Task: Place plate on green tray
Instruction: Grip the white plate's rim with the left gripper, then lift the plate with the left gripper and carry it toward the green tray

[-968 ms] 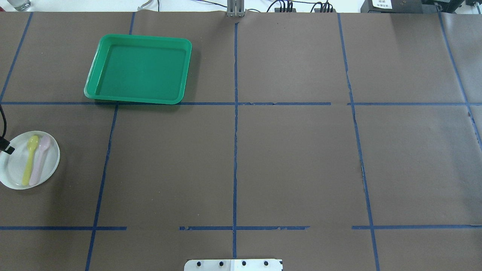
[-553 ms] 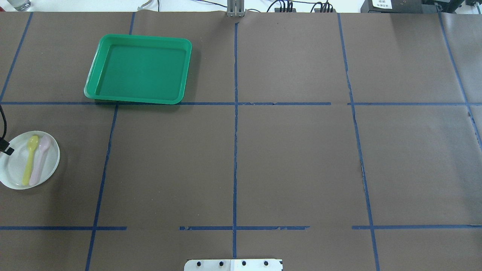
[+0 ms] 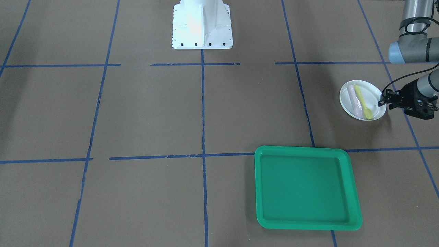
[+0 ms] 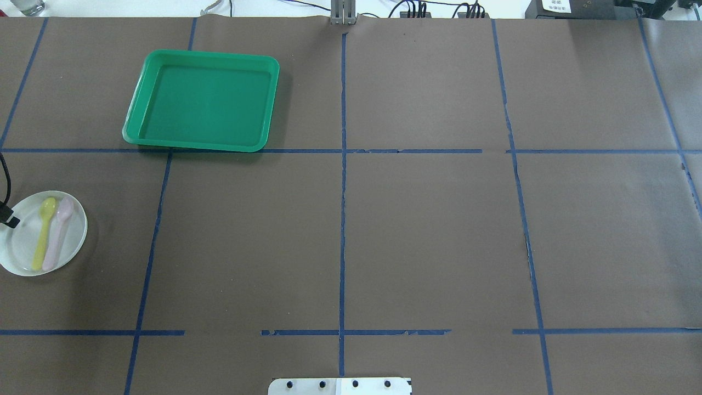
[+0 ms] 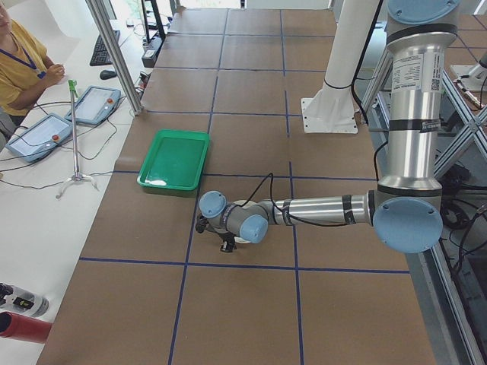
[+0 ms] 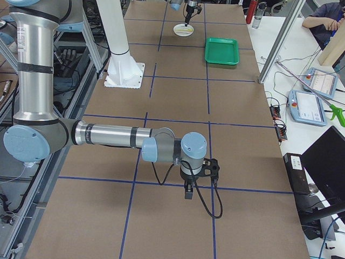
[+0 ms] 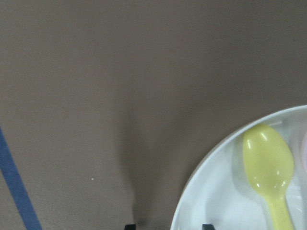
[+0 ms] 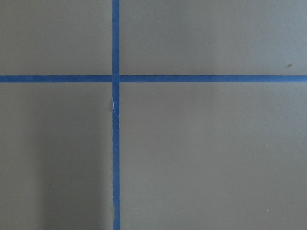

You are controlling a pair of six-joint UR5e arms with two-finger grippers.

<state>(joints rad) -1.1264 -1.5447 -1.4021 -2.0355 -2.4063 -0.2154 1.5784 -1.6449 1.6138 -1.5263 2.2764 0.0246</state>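
The white plate (image 4: pixel 22 249) lies at the table's left edge with a yellow spoon (image 4: pixel 43 241) and a pale pink spoon (image 4: pixel 57 238) on it. It also shows in the front view (image 3: pixel 344 99). My left gripper (image 3: pixel 381 103) is low at the plate's outer rim. In the left wrist view its two fingertips (image 7: pixel 207 226) stand apart astride the plate (image 7: pixel 216 201) rim, one inside and one outside. The green tray (image 4: pixel 203 101) lies bare, farther out and to the right of the plate. My right gripper (image 6: pixel 187 191) hangs over bare table far from both; I cannot tell its state.
The robot's white base (image 3: pixel 201 25) stands at the near middle edge. Blue tape lines (image 4: pixel 343 219) cross the brown table cover. In the side views, operators and teach pendants (image 5: pixel 38 133) are beside the table, off its surface.
My left gripper has shifted very slightly at the plate's rim. The plate, spoons and tray have not moved.
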